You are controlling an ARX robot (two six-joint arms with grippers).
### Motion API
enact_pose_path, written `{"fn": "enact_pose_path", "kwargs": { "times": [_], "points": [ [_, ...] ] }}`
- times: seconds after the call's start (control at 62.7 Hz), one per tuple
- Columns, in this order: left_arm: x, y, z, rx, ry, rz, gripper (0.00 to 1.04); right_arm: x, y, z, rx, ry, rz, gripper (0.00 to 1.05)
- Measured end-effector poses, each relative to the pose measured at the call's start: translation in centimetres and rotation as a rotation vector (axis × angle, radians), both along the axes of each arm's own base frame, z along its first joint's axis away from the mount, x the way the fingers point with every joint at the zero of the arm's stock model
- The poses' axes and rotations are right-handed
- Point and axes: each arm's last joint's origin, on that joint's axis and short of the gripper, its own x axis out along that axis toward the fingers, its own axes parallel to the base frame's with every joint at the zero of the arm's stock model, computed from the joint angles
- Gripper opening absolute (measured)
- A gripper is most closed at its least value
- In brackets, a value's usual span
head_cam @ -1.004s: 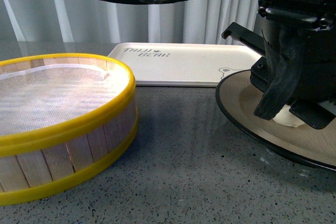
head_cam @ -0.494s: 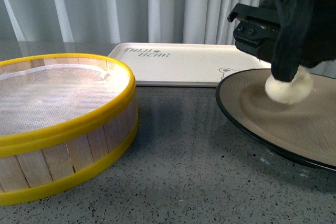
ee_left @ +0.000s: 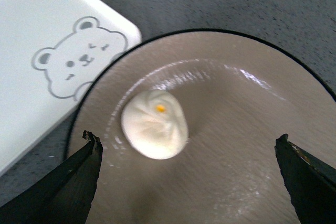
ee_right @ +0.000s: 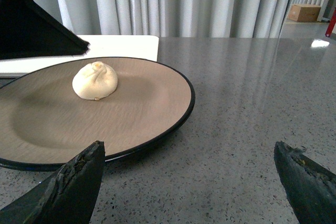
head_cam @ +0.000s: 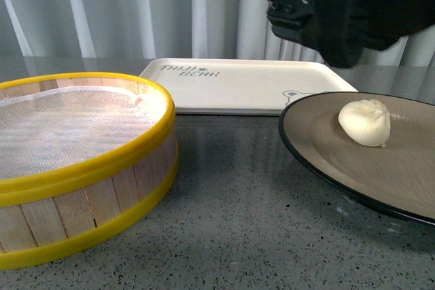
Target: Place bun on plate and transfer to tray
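Starting at the left edge of the tabletop (head_cam: 231, 202), a round wooden basket (head_cam: 88, 168) with yellow rims stands upright, and a white mesh cloth (head_cam: 61, 127) is stretched flat inside it. Pale curtains (head_cam: 136, 11) hang behind the table. Toward the far edge, past the basket and a little to its right, lies the cream tray (head_cam: 245, 86), flat and bare, with grey lettering (head_cam: 190, 69) near one corner and a bear drawing (ee_left: 79, 56) near another.

The plate (head_cam: 319, 147) sits at the right side of the tabletop, just in front of the tray. Its black rim hides the lower part of the bear, but I cannot tell whether rim and tray touch. The bun (head_cam: 365, 122) rests on the plate, pleats up, off centre toward the tray side, with a small orange speck on top.

The left gripper (ee_left: 188, 148) hangs above the plate, looking straight down. Its jaws are spread wide to either side of the bun, clear of it and holding nothing. The right gripper (ee_right: 189, 148) is low beside the plate's outer edge, its jaws likewise wide apart and empty.
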Motion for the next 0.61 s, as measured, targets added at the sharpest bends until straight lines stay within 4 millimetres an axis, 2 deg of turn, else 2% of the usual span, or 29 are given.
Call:
{"fn": "enact_pose_path", "kwargs": {
  "times": [0.096,0.223,0.351,0.43,0.494,0.606],
  "points": [
    [0.3,3.4,2.1,-0.062,-0.066,0.130,0.98,0.0,0.0,0.0,0.000,0.000,0.000,0.96],
    [-0.3,9.4,4.8,-0.147,-0.135,0.327,0.98,0.0,0.0,0.0,0.000,0.000,0.000,0.96],
    [-2.2,14.5,5.1,-0.168,-0.160,0.457,0.98,0.0,0.0,0.0,0.000,0.000,0.000,0.96],
    [-3.6,16.5,4.9,-0.167,-0.168,0.512,0.98,0.0,0.0,0.0,0.000,0.000,0.000,0.96],
    [-5.1,18.6,4.5,-0.231,-0.312,0.642,0.87,0.0,0.0,0.0,0.000,0.000,0.001,0.96],
    [-8.5,22.9,2.3,-0.334,-0.440,0.689,0.68,0.0,0.0,0.0,0.000,0.000,-0.002,0.96]
  ]
}}
